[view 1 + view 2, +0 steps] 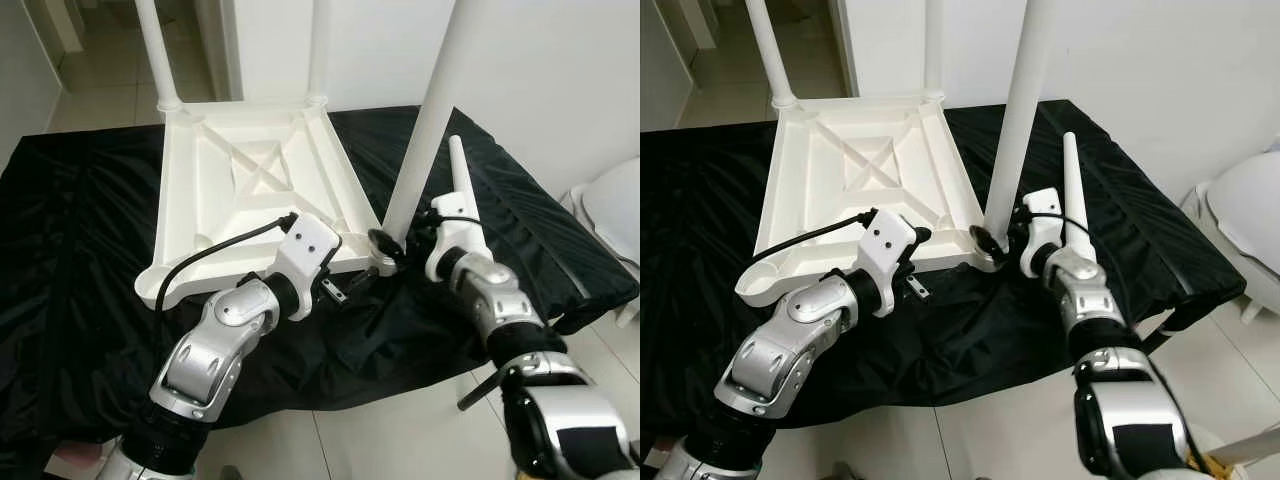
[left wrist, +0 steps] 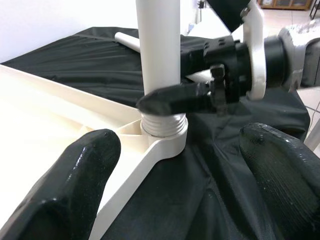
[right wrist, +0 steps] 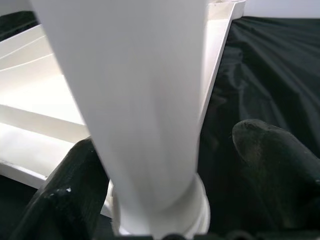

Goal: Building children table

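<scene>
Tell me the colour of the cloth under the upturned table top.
Black, slightly glossy and wrinkled cloth; it shows best in the left eye view, spread beneath the white table top.

White tabletop [image 1: 250, 190] inverted; three legs [image 1: 425, 120] upright, one loose [image 1: 466, 185].

The upturned plastic tabletop [image 1: 250, 190] was plain cream-white, as were its round upright legs [image 1: 415, 150] and the loose tapered leg [image 1: 466, 185]. The crumpled cloth [image 1: 70, 260] beneath was glossy black. The floor tiles [image 1: 400, 440] were pale off-white.
</scene>
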Controlling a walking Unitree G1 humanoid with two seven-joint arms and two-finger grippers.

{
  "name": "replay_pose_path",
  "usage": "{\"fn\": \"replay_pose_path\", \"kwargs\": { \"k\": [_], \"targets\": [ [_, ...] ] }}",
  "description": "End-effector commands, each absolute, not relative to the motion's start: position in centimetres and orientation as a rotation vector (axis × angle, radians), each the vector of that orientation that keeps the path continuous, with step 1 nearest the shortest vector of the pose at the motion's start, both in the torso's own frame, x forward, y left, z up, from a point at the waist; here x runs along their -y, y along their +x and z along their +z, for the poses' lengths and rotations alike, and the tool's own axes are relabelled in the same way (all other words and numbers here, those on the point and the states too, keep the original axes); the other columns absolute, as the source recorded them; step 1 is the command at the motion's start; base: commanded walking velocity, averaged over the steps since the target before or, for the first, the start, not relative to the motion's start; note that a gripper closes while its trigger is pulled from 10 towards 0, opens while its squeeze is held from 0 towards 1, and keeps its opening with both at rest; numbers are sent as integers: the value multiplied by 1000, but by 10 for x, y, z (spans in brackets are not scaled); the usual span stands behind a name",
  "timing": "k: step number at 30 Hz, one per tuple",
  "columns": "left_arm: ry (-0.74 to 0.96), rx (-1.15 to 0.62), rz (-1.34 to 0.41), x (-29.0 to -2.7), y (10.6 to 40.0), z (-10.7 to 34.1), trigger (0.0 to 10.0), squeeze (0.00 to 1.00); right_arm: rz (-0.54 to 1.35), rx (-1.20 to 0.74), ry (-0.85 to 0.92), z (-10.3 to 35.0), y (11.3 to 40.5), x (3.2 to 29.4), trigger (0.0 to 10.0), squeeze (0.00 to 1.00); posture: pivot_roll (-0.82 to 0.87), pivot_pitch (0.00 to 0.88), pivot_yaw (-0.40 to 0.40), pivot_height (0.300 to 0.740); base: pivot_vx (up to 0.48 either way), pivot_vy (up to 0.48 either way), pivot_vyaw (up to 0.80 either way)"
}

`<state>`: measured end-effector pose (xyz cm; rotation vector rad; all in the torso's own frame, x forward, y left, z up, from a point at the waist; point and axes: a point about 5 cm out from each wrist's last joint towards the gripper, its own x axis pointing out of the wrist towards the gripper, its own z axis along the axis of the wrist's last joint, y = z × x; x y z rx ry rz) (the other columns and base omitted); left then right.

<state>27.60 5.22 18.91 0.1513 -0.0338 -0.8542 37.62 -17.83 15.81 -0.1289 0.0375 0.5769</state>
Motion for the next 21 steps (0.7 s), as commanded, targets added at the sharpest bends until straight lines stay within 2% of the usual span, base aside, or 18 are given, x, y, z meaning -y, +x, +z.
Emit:
{"fn": "replay_pose_path", "kwargs": {
  "k": [1, 8, 9, 10, 13, 14, 21],
  "targets": [
    [148, 41, -867, -51, 275, 192, 10000, 0, 597, -50, -148, 156, 376, 177, 10000, 0, -39, 19, 4, 740, 0, 0, 0],
    [149, 46, -865, -51, 276, 194, 10000, 0, 621, -62, -177, 154, 378, 174, 10000, 0, -34, 19, 7, 740, 0, 0, 0],
    [149, 46, -864, -51, 276, 194, 10000, 0, 636, -71, -173, 153, 378, 173, 3882, 0, -33, 19, 8, 740, 0, 0, 0],
    [150, 47, -863, -51, 276, 194, 10000, 0, 650, -80, -176, 151, 378, 172, 3608, 0, -31, 19, 7, 740, 0, 0, 0],
    [150, 47, -863, -51, 276, 194, 10000, 0, 658, -86, -177, 149, 377, 171, 3608, 0, -31, 19, 7, 740, 0, 0, 0],
    [150, 47, -861, -51, 276, 195, 10000, 0, 669, -93, -177, 147, 377, 170, 0, 0, -28, 19, 8, 740, 0, 0, 0],
    [150, 46, -853, -53, 277, 195, 10000, 0, 680, -120, -176, 138, 374, 170, 0, 0, -22, 21, 4, 740, 0, 0, 0]
  ]
}}
